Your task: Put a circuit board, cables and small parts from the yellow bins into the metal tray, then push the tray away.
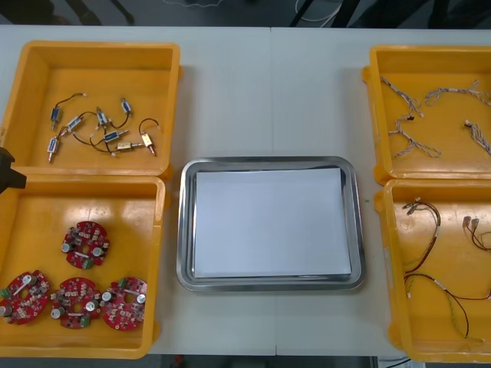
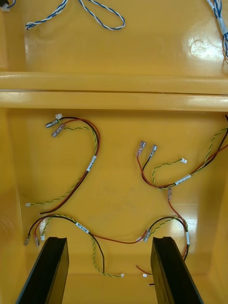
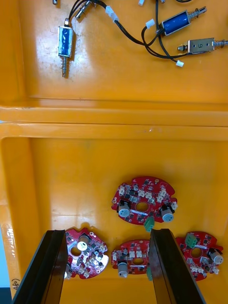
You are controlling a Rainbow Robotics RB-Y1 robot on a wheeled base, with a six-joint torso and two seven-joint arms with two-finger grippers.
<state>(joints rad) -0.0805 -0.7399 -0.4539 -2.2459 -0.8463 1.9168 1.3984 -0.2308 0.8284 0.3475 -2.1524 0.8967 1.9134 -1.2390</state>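
We are counting four yellow bins (image 1: pixel 173 107) on the tabletop (image 1: pixel 268 92), two at each side, and one metal tray (image 1: pixel 355 230) lying between them, shiny at the rim and white inside.

The near left bin (image 1: pixel 157 253) is carrying four round red circuit boards (image 1: pixel 86 244): one is lying alone toward the far wall and three are lined up along the near wall. Each is a red disc with a hole at its middle, studded with small silver cylinders and white connectors. Our left gripper (image 3: pixel 107 232) is hovering over this bin with its fingers standing wide apart, gripping nothing.

The far left bin (image 1: pixel 100 50) is holding small metal parts (image 3: pixel 64 40), several of them blue-bodied. Thin black cables are tangling them too closely for a sure count.

The far right bin (image 1: pixel 430 50) is holding about four twisted blue and white cables (image 1: pixel 414 147).

In the near right bin (image 1: pixel 387 261), red, yellow and black cables (image 2: pixel 92 161) are sprawling in loose curves. We cannot separate them well enough to count. Our right gripper (image 2: pixel 110 240) is hanging above them, fingers spread and holding nothing.
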